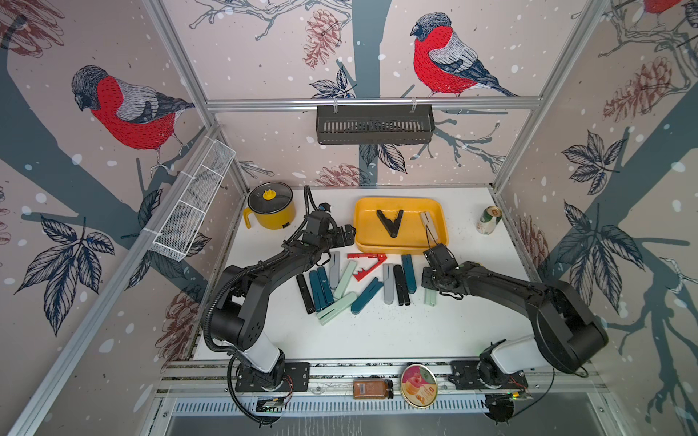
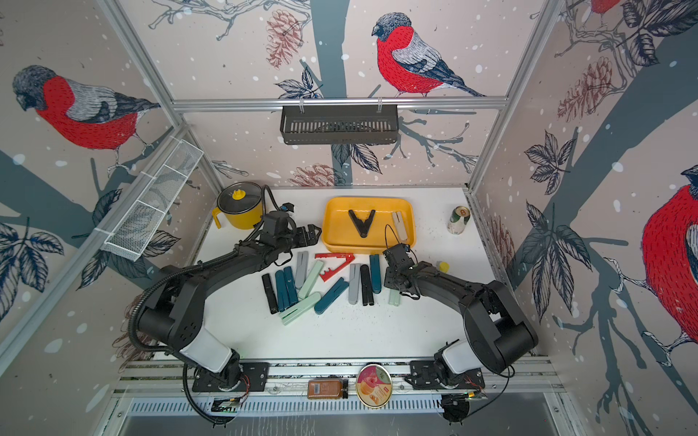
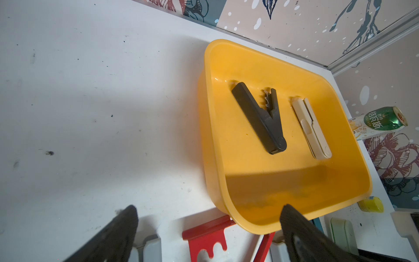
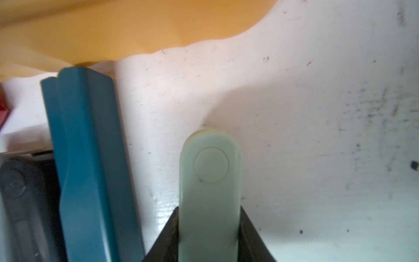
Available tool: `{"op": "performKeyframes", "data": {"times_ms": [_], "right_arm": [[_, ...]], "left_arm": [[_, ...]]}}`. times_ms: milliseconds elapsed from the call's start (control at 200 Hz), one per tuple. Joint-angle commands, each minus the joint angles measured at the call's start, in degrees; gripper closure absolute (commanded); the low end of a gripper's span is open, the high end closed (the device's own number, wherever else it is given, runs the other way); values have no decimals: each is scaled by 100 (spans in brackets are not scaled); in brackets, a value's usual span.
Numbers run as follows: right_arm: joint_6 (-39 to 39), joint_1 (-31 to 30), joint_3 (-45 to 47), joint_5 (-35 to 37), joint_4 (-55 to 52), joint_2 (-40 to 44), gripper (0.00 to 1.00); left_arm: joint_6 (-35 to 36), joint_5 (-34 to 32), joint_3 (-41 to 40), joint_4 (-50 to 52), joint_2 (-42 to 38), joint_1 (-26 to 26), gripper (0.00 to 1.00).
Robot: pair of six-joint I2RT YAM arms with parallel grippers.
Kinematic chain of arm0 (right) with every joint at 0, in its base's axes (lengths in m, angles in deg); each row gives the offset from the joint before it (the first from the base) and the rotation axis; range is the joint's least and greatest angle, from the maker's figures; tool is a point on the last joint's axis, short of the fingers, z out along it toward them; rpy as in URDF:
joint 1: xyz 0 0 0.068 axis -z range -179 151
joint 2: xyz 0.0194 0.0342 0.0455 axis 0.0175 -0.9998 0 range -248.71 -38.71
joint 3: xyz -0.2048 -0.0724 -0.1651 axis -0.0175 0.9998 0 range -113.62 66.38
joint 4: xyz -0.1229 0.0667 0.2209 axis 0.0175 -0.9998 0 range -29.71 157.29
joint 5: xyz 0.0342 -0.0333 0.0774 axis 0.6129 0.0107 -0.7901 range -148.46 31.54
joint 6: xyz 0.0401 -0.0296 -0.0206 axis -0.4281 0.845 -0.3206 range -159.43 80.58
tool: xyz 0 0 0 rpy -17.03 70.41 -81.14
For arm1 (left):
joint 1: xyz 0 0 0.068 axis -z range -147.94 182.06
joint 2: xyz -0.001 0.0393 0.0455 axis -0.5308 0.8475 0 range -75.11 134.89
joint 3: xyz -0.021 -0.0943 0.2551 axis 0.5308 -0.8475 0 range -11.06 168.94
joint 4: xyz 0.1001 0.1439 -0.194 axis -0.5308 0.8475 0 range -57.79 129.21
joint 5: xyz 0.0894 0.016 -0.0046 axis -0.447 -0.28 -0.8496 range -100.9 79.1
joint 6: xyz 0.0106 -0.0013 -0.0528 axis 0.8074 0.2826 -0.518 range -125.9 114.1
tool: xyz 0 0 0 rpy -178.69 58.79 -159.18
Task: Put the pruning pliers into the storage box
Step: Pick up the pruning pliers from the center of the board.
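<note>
**A:** What does the right gripper (image 4: 209,223) have?

**B:** A mint plier (image 4: 209,172). The jaws sit tight against both of its long sides, and its rounded pivot end pokes out ahead of the fingers. I can't tell whether it is off the table (image 4: 317,113) yet.

**A:** Which way does it lie?

**B:** Its long axis runs straight out along the gripper, front to back on the table. It is parallel to the teal plier (image 4: 88,147) just beside it and apart from it.

**A:** And the box?

**B:** In the right wrist view the yellow wall of the box (image 4: 113,29) is ahead of the pivot end and off to the teal plier's side. In a top view its near rim (image 1: 400,247) is close beyond that wrist. So I'd judge the move to be a lift, then forward and a little toward the left arm.

**A:** Anything in there already?

**B:** A black plier (image 1: 391,222) spread in a V and a beige plier (image 1: 428,222). The front part of the floor is bare.

**A:** And the left gripper (image 3: 209,211)?

**B:** Spread wide and empty, near the box's other end. The right arm is the nearer one for this plier. The pile (image 1: 325,281) lies between the arms.
</note>
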Motion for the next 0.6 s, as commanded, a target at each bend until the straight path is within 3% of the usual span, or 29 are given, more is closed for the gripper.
{"op": "performKeyframes", "data": {"times_ms": [0, 595], "right_arm": [[108, 39, -92, 65, -124, 58, 66], [260, 92, -765, 34, -587, 1262, 77]], "left_arm": [[50, -46, -54, -294, -56, -11, 2], [-59, 10, 4, -375, 41, -31, 2]]}}
